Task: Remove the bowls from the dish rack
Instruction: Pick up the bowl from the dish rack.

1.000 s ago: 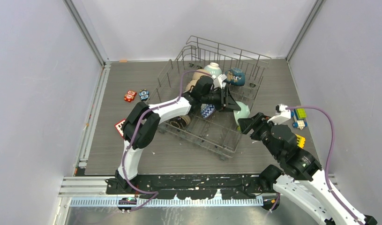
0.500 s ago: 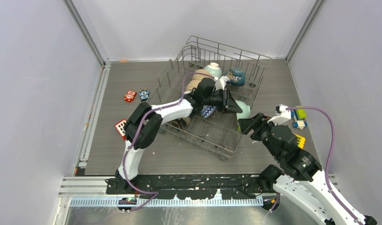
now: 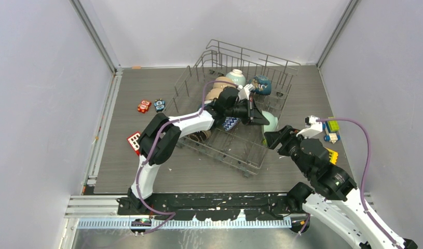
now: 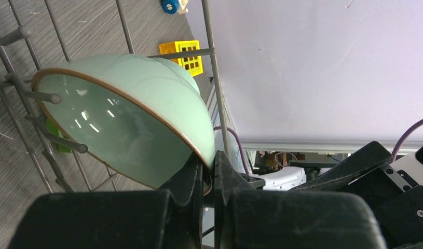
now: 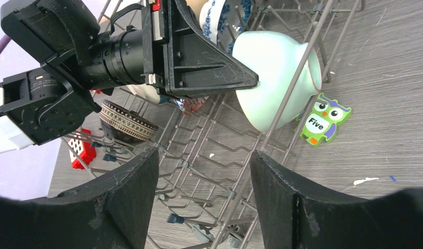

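Owl figure [image 5: 319, 120], "Five", beside mint bowl [image 5: 266, 65]

Pale lilac walls [image 3: 43, 104] on three sides; grey wood-grain table [image 3: 147, 88]; aluminium posts [image 3: 92, 33] in back corners; even light.

Green owl fig. [image 5: 321, 118] lies flat; red block w/ white squares [image 3: 133, 141] on L side, yellow block [image 4: 188, 54] on R.

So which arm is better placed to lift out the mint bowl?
Left. The left end effector grips the mint green bowl inside the dish rack; the right end effector hangs open outside it.
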